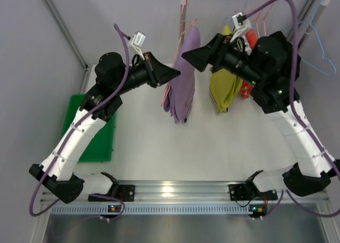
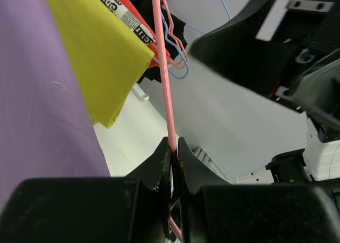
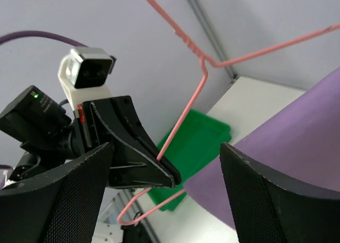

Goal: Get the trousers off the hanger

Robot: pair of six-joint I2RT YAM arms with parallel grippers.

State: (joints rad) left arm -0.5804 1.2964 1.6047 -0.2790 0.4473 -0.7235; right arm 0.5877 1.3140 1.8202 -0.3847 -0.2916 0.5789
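The trousers [image 1: 182, 79] hang folded over the hanger [image 2: 166, 94], mid-scene above the surface [image 1: 159, 147]. They are soft, light cloth, probably best pinched through the fold. The left hand [image 2: 172, 147] clamps the hanger's wire; the right hand [image 3: 164, 168] gapes open beside the cloth.

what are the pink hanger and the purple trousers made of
The hanger looks like thin wire, probably metal under a smooth pale pink coating: slim, evenly bent. The trousers look like soft matte lilac cloth, hanging limp in folds; fibre unclear.
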